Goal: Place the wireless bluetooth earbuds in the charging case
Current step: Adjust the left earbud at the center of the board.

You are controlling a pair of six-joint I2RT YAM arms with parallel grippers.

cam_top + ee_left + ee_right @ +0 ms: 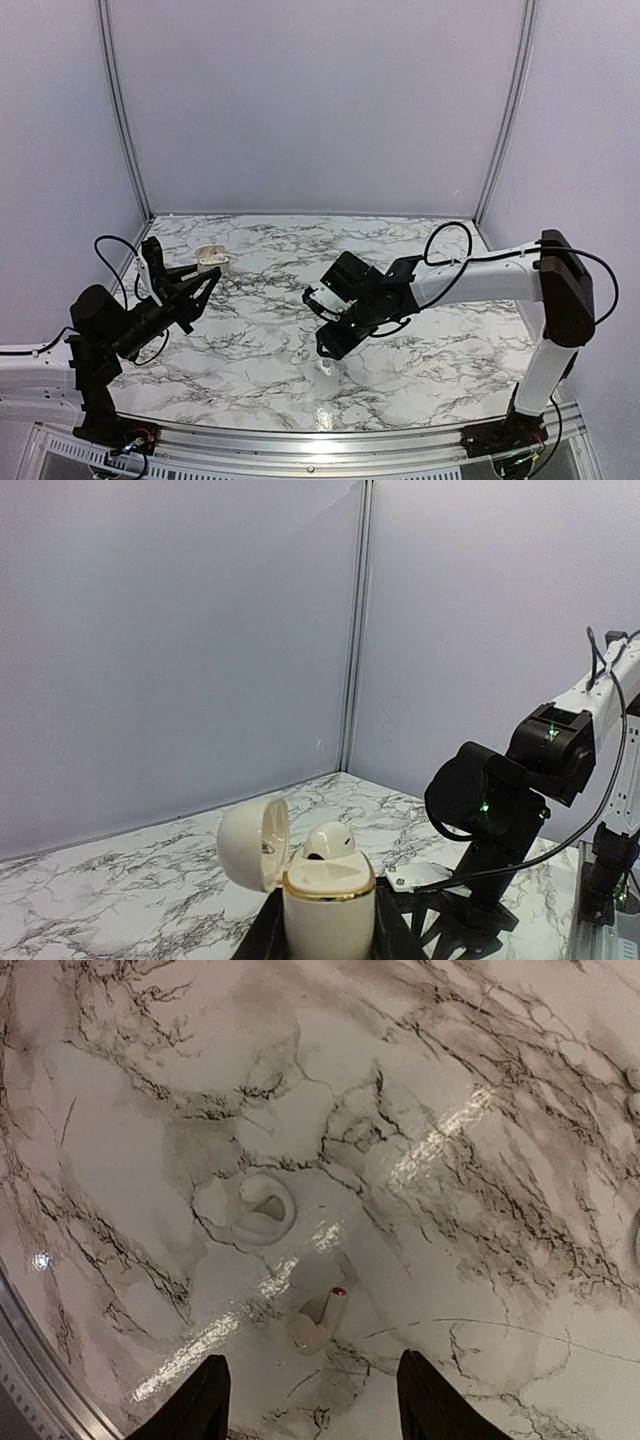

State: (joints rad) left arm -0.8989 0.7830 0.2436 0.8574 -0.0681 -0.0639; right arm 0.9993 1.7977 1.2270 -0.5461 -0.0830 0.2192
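My left gripper is shut on the white charging case and holds it upright above the table's left side. In the left wrist view the case has a gold rim, and its lid hangs open to the left. One white earbud sits in a socket of the case between my dark fingers. My right gripper is open and hovers over the second earbud, which lies on the marble. In the right wrist view this earbud, with its red-tipped stem, lies just beyond the gap between the fingertips.
The marble table is walled by grey panels at the back and sides. A metal rail runs along the near edge. A pale round mark shows on the marble beyond the loose earbud. The right arm shows in the left wrist view.
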